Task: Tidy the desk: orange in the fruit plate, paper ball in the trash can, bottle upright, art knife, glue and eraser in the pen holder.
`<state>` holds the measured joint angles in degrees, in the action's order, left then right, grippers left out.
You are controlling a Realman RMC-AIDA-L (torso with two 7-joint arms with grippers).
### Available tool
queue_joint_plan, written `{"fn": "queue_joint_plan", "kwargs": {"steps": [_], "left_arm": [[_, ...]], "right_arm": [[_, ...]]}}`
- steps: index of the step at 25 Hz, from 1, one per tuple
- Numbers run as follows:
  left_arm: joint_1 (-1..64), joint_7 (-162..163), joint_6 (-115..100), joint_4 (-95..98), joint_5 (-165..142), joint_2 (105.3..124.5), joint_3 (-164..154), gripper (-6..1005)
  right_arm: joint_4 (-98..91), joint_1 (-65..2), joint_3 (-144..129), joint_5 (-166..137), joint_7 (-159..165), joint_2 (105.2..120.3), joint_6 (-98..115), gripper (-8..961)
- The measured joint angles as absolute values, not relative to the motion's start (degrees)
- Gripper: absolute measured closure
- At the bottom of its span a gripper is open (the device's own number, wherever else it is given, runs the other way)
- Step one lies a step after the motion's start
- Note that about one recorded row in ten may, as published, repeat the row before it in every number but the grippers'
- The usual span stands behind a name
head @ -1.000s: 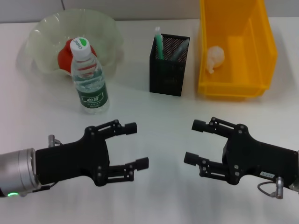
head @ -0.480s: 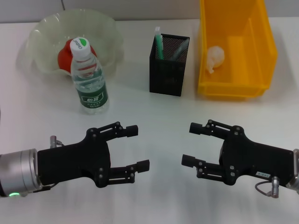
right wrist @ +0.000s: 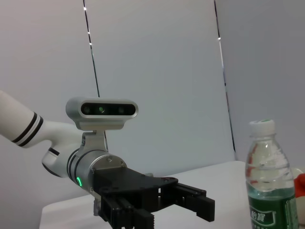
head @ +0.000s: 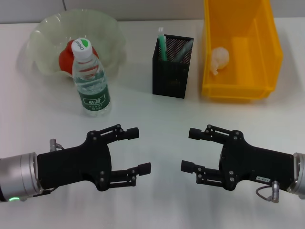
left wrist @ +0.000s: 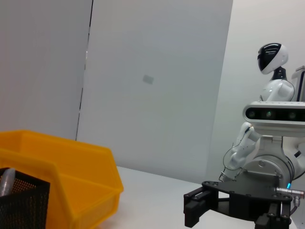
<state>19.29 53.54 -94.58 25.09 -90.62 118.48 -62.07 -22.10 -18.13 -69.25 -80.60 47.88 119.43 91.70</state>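
Both pincers stand wide apart and empty: left gripper [head: 135, 149], right gripper [head: 190, 150]. Beyond the left one, the bottle [head: 91, 82] stands upright and the orange [head: 68, 57] lies in the fruit plate [head: 39, 45]. Beyond the right one, the paper ball [head: 220, 59] lies in the trash can [head: 263, 57]. The pen holder [head: 171, 66] holds items, probably the stationery; nothing appears left.

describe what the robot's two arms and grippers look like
Both the left gripper and right gripper are matte black two-finger linkage claws with visible screws. Each joins a silver metal wrist with a thin looped cable. The left wrist shows a green light; the right gripper carries a small white label.
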Motion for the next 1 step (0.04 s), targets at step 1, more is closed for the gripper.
{"fn": "queue_joint_plan", "kwargs": {"steps": [1], "left_arm": [[19.26,53.53,-94.57,25.10,-90.62,118.48,-62.02,166]], "right_arm": [[-22.08,-18.13,-69.26,-80.60,47.88,119.44,91.65,212]]}}
